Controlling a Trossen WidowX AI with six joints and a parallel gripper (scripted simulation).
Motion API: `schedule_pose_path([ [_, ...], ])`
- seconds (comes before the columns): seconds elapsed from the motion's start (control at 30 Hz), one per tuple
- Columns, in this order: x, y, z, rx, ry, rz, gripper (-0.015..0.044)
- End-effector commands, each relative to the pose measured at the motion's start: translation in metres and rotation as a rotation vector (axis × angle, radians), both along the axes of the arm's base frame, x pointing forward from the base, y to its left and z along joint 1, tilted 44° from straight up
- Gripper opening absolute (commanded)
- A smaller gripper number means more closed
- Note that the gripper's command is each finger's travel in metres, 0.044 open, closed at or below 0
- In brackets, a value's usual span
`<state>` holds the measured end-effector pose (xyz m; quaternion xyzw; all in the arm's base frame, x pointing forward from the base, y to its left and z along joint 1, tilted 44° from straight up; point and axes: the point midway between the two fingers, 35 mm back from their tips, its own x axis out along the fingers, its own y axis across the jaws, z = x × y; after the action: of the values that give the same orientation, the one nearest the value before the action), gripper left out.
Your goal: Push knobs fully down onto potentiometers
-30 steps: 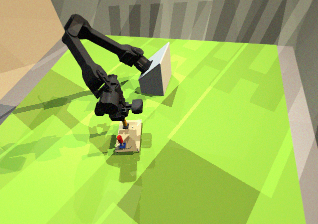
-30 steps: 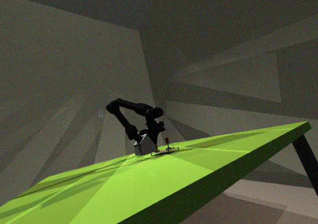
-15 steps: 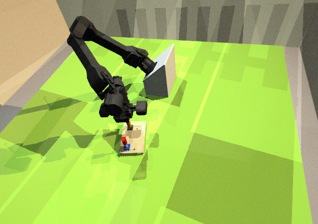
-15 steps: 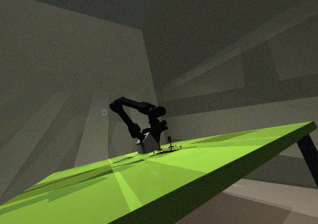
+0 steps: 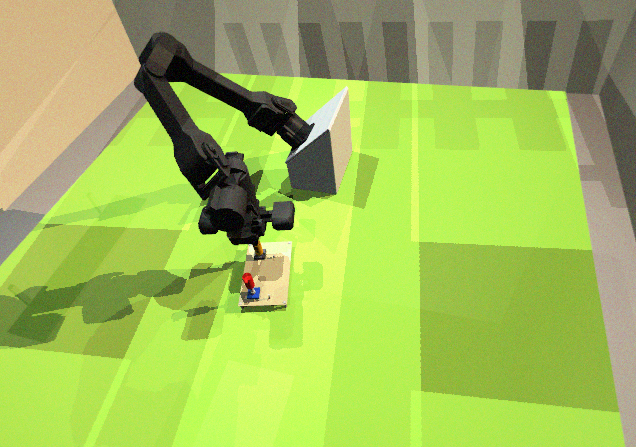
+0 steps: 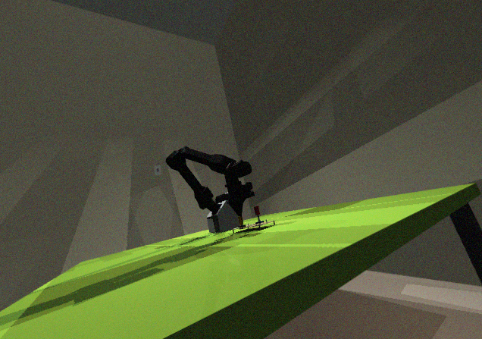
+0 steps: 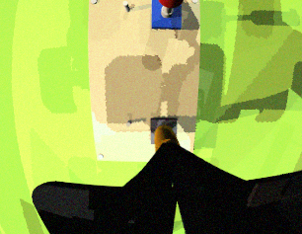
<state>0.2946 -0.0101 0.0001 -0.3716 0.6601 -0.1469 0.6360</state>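
- The claw is shut, its fingertips are together, and it has hold of nothing. It is above one end of the board, pointing down.
- The orange knob is right under the fingertips, at the board's end nearer to the block. I cannot tell if they touch it, or if it is fully down.
- The dark pot is below this knob, on the board.
- The board stands a little raised over the table.
- The blue pot is at the board's other end.
- The red knob stands high over the blue pot, with the shaft visible under it; so it is not pushed down.
- The arm bends high above the table, beyond the board's orange-knob end.
- The block is on the table, apart from the board, by the arm's lower end.
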Motion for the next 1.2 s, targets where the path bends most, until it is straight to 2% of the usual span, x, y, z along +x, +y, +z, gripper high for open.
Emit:
schedule_pose_path([
  [0.0, 0.001, -0.010, -0.008, -0.010, 0.008, -0.023, 0.0000],
  [0.87, -0.001, 0.013, 0.016, -0.008, 0.008, -0.023, 0.0000],
  [1.13, -0.003, 0.009, 0.012, -0.016, 0.018, -0.019, 0.0210],
  [1.17, -0.002, 0.010, 0.012, -0.016, 0.018, -0.020, 0.0184],
])
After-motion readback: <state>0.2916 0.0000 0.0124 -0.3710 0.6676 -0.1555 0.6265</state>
